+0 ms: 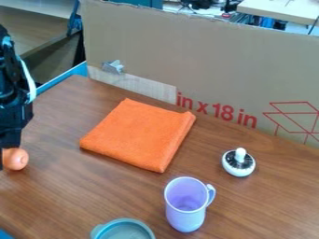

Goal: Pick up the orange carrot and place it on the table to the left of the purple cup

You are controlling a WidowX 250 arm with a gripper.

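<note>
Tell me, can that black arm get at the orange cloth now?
Probably yes: nothing stands between the black arm and the folded orange cloth, though a rounded orange object is right at the arm's tip.
</note>
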